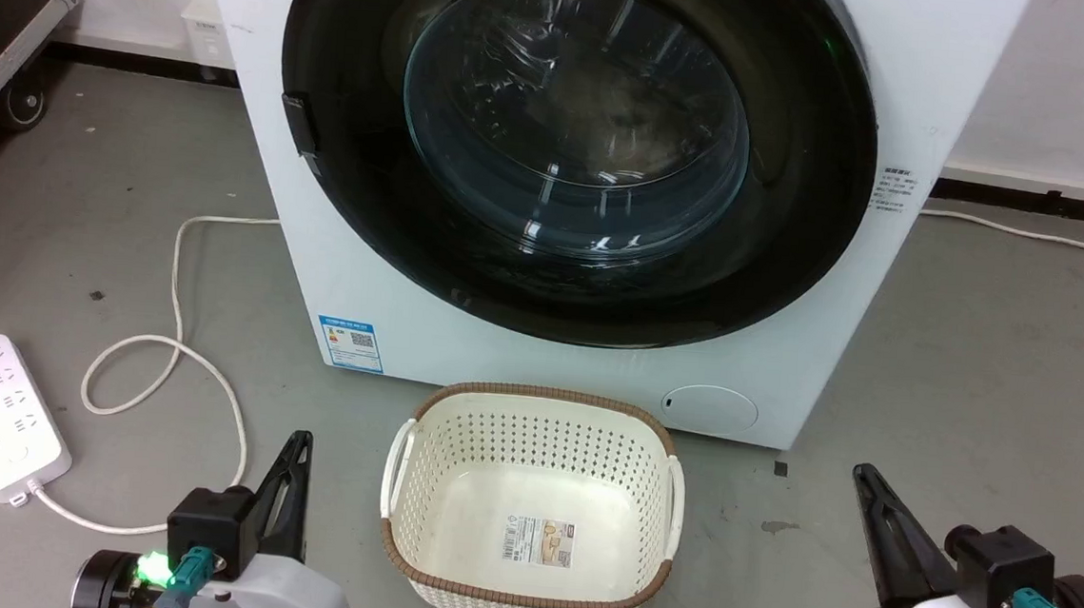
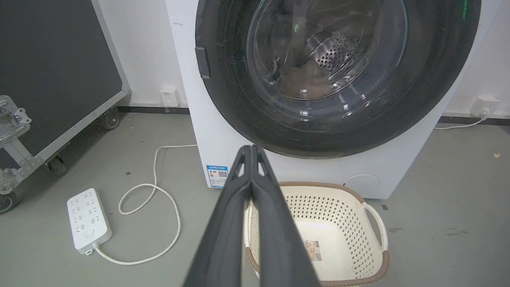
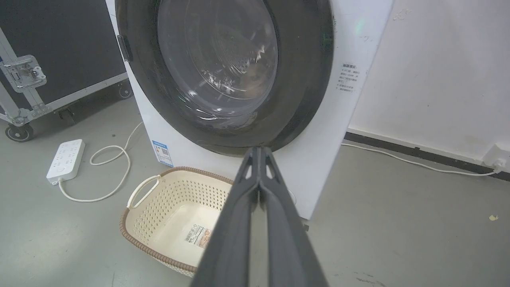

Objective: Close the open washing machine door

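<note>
The white washing machine stands straight ahead on the grey floor. Its glossy black round door with the bulging glass window lies flat against the machine's front, with no gap showing at its rim. The left wrist view shows the door and drum holes through the glass. My left gripper is low at the left, shut and empty, well short of the machine. My right gripper is low at the right, also shut and empty. The closed fingertips point at the door's lower rim, as do the right ones.
A cream perforated basket with a brown rim sits empty on the floor between my grippers, just before the machine. A white power strip and its looping cable lie at the left. A black wheeled case stands far left.
</note>
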{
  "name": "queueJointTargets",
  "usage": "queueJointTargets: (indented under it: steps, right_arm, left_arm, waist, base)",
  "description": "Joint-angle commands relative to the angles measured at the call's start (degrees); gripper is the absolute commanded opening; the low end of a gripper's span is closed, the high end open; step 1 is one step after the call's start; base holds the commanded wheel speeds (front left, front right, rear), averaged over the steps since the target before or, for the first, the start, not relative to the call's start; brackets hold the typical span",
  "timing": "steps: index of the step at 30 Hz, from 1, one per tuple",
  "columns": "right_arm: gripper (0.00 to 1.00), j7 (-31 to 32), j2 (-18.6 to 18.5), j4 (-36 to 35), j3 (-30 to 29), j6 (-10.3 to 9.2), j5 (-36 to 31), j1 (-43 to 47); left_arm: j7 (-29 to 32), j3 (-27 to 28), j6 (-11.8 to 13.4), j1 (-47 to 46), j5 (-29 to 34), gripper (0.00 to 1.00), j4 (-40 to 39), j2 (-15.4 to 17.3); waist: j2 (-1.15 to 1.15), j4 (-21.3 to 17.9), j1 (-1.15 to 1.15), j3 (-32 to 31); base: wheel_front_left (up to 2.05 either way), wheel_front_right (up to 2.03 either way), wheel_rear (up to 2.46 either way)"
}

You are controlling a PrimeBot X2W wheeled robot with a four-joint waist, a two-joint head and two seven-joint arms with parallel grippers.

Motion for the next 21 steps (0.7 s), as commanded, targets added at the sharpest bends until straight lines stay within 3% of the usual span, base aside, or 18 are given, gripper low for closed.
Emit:
queueJointTargets:
  steps: [1,21]
  right_arm:
    - [0.00,0.3,0.3,-0.5,0.1,-0.03,-0.3,-0.7]
    - [0.00,2.6,0.6,-1.5,0.3,-0.04,-0.8,-0.9]
  left_arm:
    - [0.2,0.2,0.3,-0.7,0.5,0.00,-0.4,0.0]
    - [2.5,0.8,1.0,-0.9,1.9,0.00,-1.8,-0.1]
  waist:
    - [0.00,0.0,0.00,0.0]
    - [0.00,0.4,0.00,-0.1]
  base:
    - [0.00,0.00,0.00]
    - [0.00,0.00,0.00]
